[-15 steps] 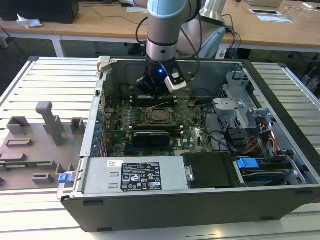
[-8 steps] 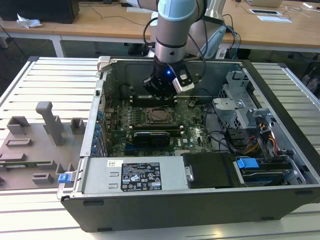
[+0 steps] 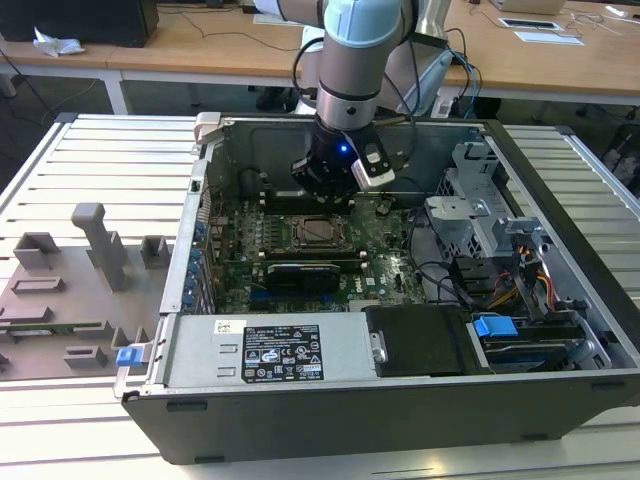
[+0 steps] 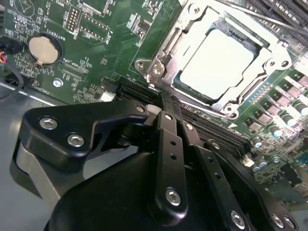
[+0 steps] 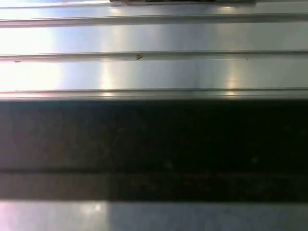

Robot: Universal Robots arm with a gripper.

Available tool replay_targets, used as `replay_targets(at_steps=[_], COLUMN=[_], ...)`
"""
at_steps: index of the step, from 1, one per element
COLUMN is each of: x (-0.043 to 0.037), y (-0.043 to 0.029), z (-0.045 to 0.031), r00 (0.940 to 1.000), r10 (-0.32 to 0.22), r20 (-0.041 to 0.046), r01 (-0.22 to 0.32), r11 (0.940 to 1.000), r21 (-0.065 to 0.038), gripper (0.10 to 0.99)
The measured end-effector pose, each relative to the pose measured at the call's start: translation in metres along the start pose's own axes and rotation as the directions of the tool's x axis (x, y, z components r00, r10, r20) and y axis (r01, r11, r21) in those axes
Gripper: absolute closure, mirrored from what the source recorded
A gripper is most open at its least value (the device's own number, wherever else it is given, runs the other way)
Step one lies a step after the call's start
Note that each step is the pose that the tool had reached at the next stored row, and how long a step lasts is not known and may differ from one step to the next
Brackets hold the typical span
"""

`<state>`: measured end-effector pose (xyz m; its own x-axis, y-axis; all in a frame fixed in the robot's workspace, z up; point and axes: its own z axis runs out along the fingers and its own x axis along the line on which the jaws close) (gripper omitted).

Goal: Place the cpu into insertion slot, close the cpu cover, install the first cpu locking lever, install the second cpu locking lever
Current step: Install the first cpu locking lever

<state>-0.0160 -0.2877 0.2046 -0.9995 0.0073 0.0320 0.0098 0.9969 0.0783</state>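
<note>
Fingers pressed together, arm upright, just beside cpu cover

Open computer case on slatted metal table; grey fixture tray (exterior view's left); coin battery.

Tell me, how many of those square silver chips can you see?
1. The cpu sits framed in metal on the green motherboard, just beyond the gripper in the second wrist view. The arm could be hiding others.
</note>
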Motion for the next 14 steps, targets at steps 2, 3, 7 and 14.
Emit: replay_targets(at_steps=[2, 3, 7, 14], x=[-0.0008, -0.0011, -0.0015, -0.0011], y=[-0.0021, -0.0022, -0.0022, -0.0044], z=[0.0009, 0.0014, 0.0024, -0.0089], r00=[1.0000, 1.0000, 1.0000, 1.0000], r10=[0.000, 0.000, 0.000, 0.000], r20=[-0.0001, -0.0001, -0.0007, -0.0005], r01=[0.000, 0.000, 0.000, 0.000], r11=[1.0000, 1.0000, 1.0000, 1.0000], r21=[0.000, -0.001, -0.010, -0.006], gripper=[0.980, 0.980, 0.980, 0.980])
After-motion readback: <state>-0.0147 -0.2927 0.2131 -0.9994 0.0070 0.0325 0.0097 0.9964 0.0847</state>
